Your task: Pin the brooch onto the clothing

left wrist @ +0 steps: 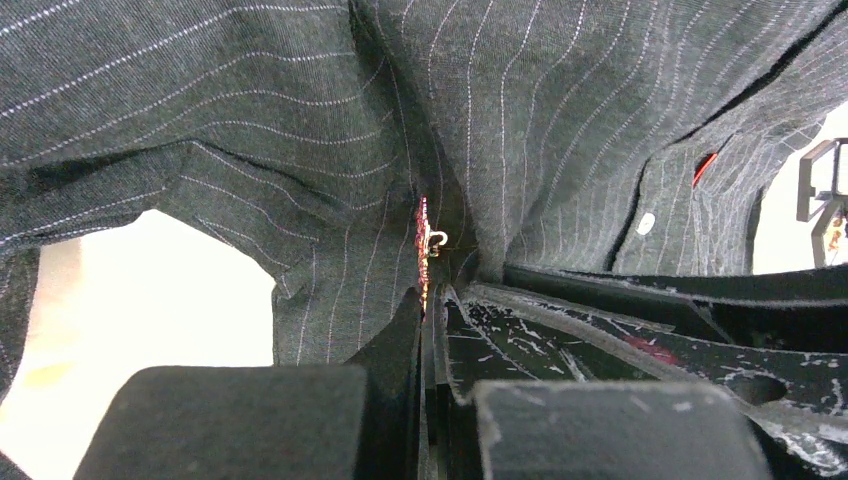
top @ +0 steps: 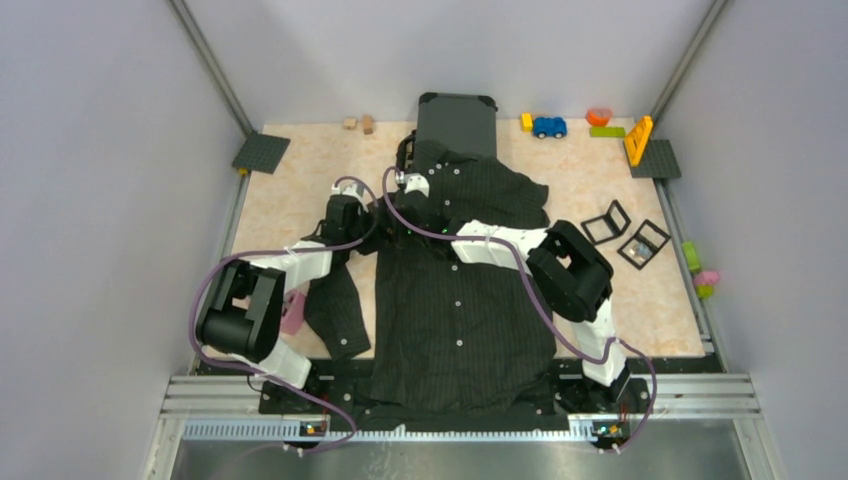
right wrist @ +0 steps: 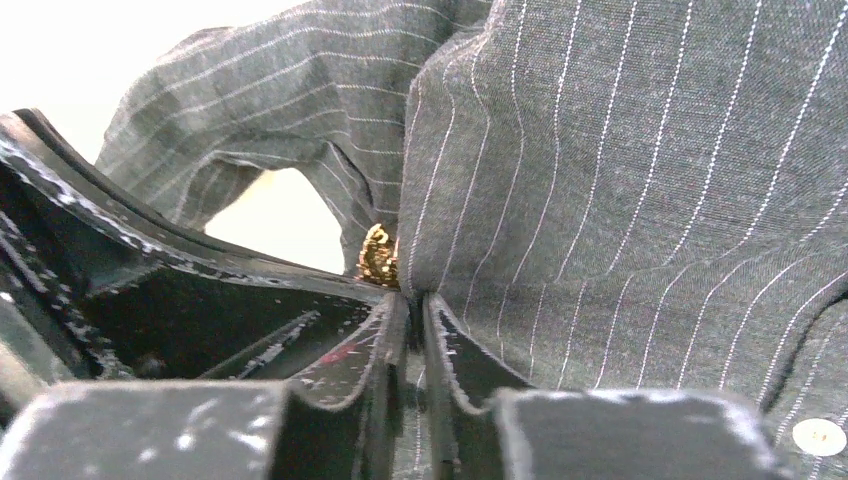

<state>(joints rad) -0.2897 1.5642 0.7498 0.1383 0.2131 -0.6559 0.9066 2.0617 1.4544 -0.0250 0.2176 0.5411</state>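
Note:
The black pinstriped shirt [top: 460,300] lies flat on the table, collar toward the back. Both grippers meet at its upper chest. My left gripper [top: 397,206] is shut on the brooch [left wrist: 423,245], seen edge-on as a thin red-gold piece with a silver pin hook, pressed against the shirt [left wrist: 560,120]. My right gripper [top: 416,223] is slightly open at a raised fold of the shirt [right wrist: 620,180]. In the right wrist view the gold brooch [right wrist: 378,255] sits just past its fingertips [right wrist: 400,310]. The red chest tag [left wrist: 705,168] shows to the right.
A dark grey suitcase [top: 457,122] stands behind the collar. Toy pieces, among them a blue car [top: 548,127], line the back edge. Two black frames [top: 625,233] lie to the right. A pink object [top: 293,312] sits by the left arm. Grey walls enclose the table.

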